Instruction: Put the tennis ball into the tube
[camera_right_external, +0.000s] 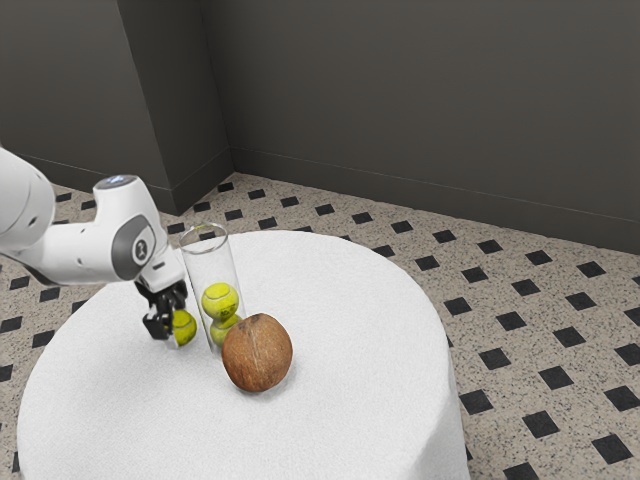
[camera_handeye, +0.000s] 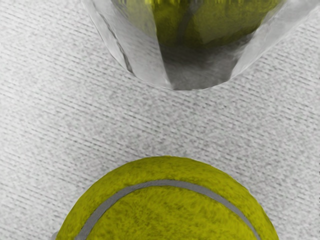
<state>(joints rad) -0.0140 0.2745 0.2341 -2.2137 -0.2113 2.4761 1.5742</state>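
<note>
My black gripper (camera_right_external: 166, 318) is low over the table, right against the loose tennis ball (camera_right_external: 185, 328) and partly covering it. Whether it grips the ball cannot be made out. In the wrist view the yellow-green ball (camera_handeye: 170, 210), with its grey seam, lies large at the lower edge, just under the hand. The clear tube (camera_right_external: 197, 262) stands upright beside the ball, toward the exterior view's right, with two tennis balls (camera_right_external: 220, 301) stacked inside. The wrist view has the tube's base (camera_handeye: 195, 75) a short gap from the loose ball.
A brown coconut (camera_right_external: 257, 353) sits close to the tube's lower part, on the side away from my gripper. The round table (camera_right_external: 350, 400) has a white cloth, and its curved edge runs around these things. A dark wall stands behind, beyond the tiled floor.
</note>
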